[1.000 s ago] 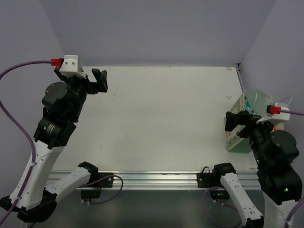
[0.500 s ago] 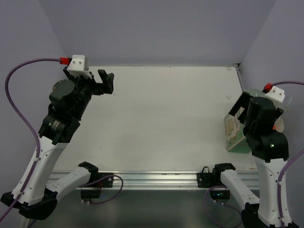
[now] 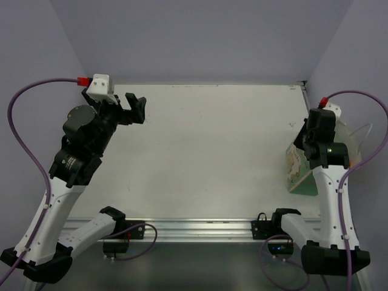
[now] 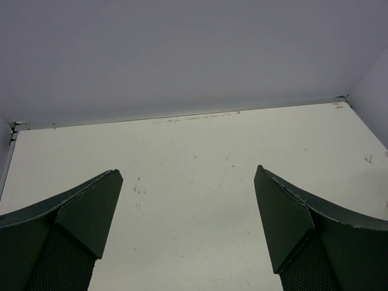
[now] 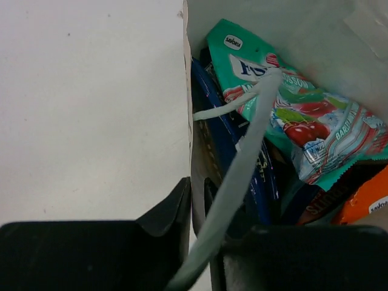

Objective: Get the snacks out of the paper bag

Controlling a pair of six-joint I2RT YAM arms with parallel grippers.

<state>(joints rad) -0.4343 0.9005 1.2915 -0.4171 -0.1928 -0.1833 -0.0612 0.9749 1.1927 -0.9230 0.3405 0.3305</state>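
The paper bag (image 3: 299, 174) stands at the table's right edge, its mint side with cream pattern facing left. My right gripper (image 3: 305, 147) reaches down onto its left rim. In the right wrist view its jaws (image 5: 198, 209) are shut on the bag's left wall (image 5: 188, 91), one finger outside and one inside. In the bag lie snacks: a teal-green packet (image 5: 285, 103), a blue packet (image 5: 227, 136) and an orange packet (image 5: 365, 201). A pale string handle (image 5: 242, 173) crosses in front of them. My left gripper (image 3: 130, 107) hangs open over the far left of the table, holding nothing (image 4: 188, 224).
The white table (image 3: 206, 151) ends in a metal rail (image 3: 194, 229) at the near edge. Lilac walls close the back and both sides. The bag sits close to the right wall.
My right arm came down over the bag, and its jaws closed on the bag's left rim. The left arm shifted slightly to the right and stayed open.
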